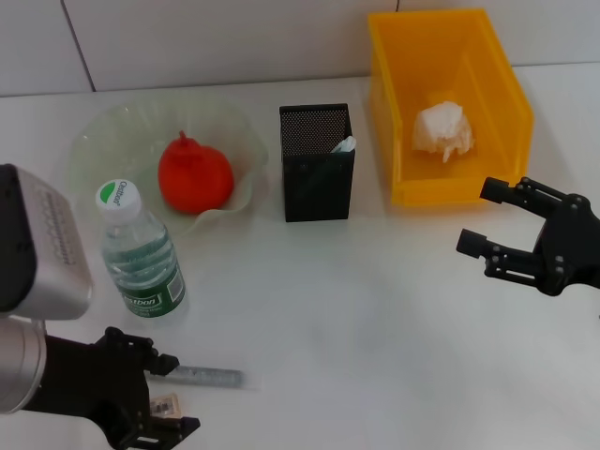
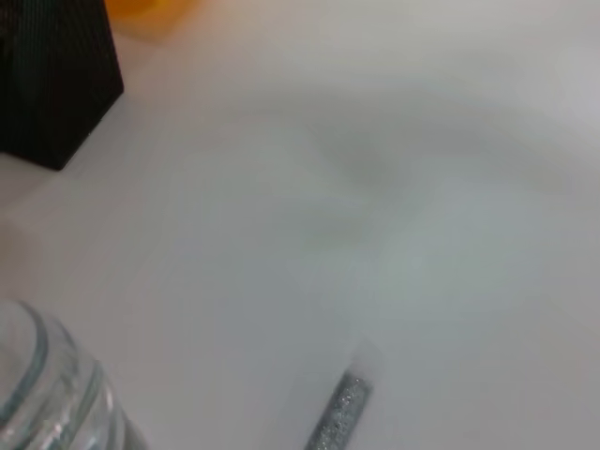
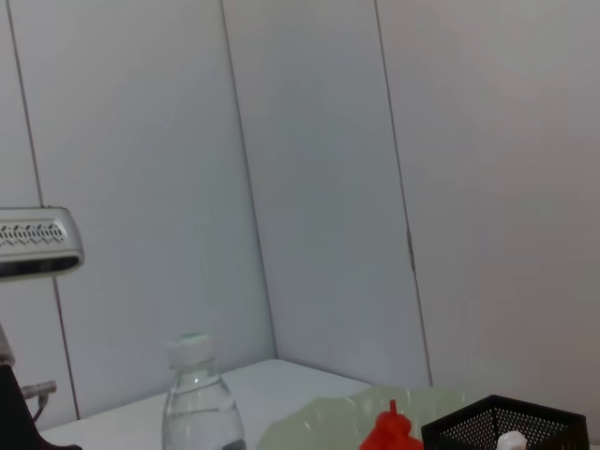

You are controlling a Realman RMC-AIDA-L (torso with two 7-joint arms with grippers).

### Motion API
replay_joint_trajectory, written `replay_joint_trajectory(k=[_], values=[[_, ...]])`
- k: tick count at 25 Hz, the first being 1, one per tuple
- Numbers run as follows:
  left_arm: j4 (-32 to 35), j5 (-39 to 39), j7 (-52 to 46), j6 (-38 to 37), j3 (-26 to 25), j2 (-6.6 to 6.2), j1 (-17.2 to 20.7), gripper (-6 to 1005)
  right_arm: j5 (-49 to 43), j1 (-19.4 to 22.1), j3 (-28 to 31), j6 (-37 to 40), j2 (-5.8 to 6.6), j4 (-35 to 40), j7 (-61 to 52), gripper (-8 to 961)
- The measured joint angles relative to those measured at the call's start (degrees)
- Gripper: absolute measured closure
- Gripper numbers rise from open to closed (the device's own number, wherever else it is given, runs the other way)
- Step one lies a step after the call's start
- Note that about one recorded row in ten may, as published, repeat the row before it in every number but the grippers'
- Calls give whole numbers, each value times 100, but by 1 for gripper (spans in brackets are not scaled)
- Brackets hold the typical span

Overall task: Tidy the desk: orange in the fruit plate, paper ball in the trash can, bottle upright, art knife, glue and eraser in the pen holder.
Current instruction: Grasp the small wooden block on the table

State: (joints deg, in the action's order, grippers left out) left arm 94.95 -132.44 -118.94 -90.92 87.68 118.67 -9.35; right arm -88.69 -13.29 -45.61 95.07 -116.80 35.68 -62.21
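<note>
White surface with orange (image 1: 194, 173) in fruit plate (image 1: 101, 136), paper ball (image 1: 442, 130) in trash can (image 1: 497, 89), bottle (image 1: 139, 251) upright: left hand (image 1: 159, 400), fingers parted, apparently straddles the eraser (image 1: 166, 407), to be gripped and carried to the pen holder (image 1: 317, 161); right hand (image 1: 494, 218) idles open.

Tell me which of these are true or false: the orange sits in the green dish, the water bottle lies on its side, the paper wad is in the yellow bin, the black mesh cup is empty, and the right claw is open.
1. The orange sits in the fruit plate. True.
2. The bottle lies on its side. False: it stands upright, white cap on top.
3. The paper ball is in the trash can. True.
4. The pen holder is empty. False: a white item pokes out at its rim.
5. The right claw is open. True: nothing sits between its fingers.
</note>
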Motion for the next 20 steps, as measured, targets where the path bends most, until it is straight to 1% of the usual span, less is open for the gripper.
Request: replay_joint_trajectory(k=[1,2,6,9,11,12,14,20], values=[[189,-66,-149,-6,80,-1,19,278,-4,-10,0,-36,0,0,6,128],[189,-66,-149,-6,80,-1,19,277,-4,-10,0,-36,0,0,6,128],[609,-216,-479,-13,256,-6,159,273,-8,-25,-5,-57,0,0,7,128],[716,-320,-571,33,368,-1,238,241,-14,-30,-21,-57,0,4,8,128],[811,-646,-787,116,577,0,289,220,-78,-32,-20,-53,0,30,8,128],[811,-646,-787,116,577,0,289,210,-78,-32,-20,-53,0,30,8,128],[911,-1232,-1126,182,1053,0,330,198,-105,-33,-6,-53,0,29,8,128],[975,-1268,-1356,216,1186,3,334,196,-125,-34,-2,-55,0,14,7,128]])
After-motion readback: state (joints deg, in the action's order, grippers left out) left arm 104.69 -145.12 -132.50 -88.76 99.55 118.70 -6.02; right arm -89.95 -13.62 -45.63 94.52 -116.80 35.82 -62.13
